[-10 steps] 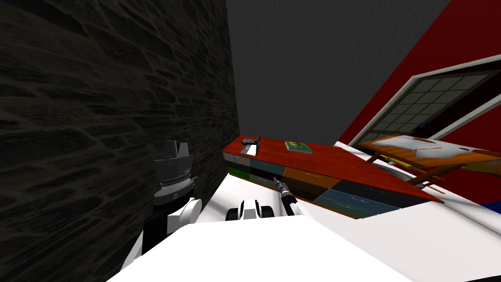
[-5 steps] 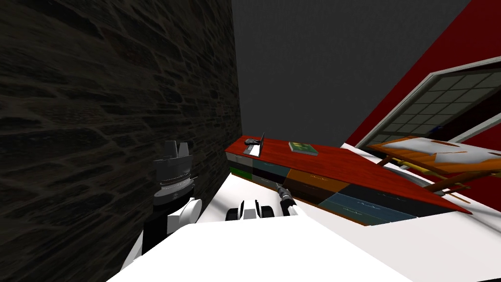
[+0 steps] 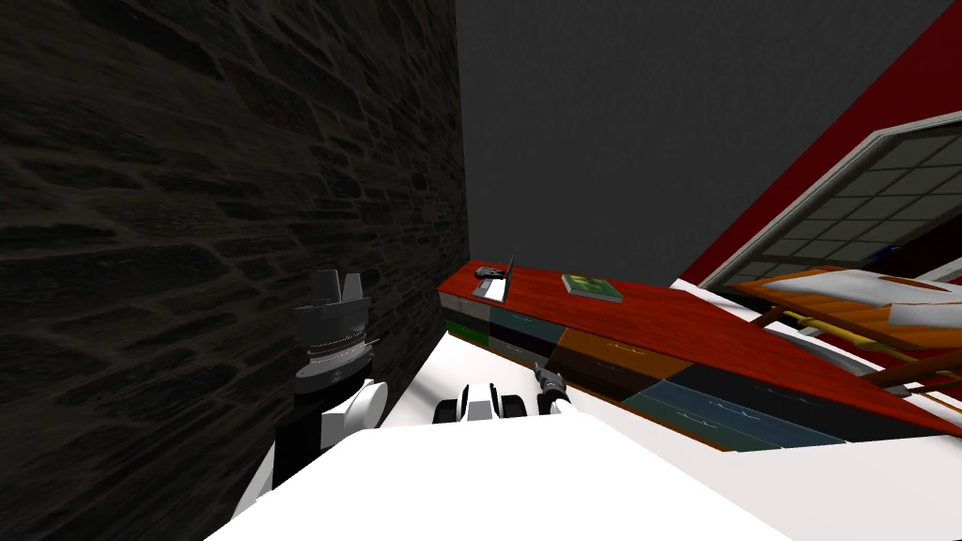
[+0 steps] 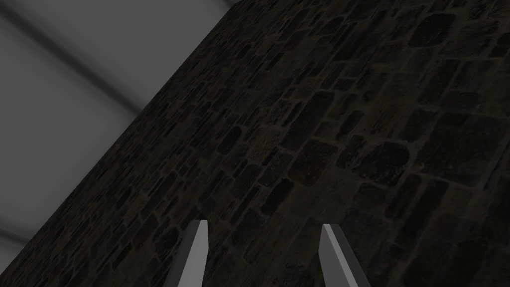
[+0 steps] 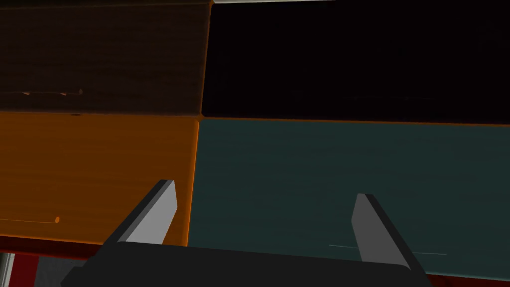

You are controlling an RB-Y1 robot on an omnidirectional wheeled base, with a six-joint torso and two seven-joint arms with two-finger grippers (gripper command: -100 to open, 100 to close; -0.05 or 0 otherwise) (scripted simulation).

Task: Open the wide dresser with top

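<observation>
The wide dresser [image 3: 658, 362] has a red top [image 3: 676, 315] and drawer fronts in orange, teal, black and brown. All the drawers look closed. My right gripper [image 3: 540, 371] reaches toward the fronts near the dresser's left part. In the right wrist view it [image 5: 265, 193] stands open just short of a teal drawer front [image 5: 348, 179], next to an orange front [image 5: 89, 164]. A thin handle line [image 5: 388, 249] shows on the teal front by one finger. My left gripper [image 3: 340, 280] is raised beside the stone wall, open and empty [image 4: 265, 227].
A dark stone wall [image 3: 235, 188] runs close on my left. On the dresser top lie an open laptop-like thing [image 3: 498, 280] and a green book [image 3: 592, 286]. An orange and white piece of furniture [image 3: 845, 301] and a window [image 3: 845, 207] stand at the right.
My head view has shifted, so the dresser sits further right and lower in it. My right gripper has drawn back toward my chest. Both grippers keep their openings.
</observation>
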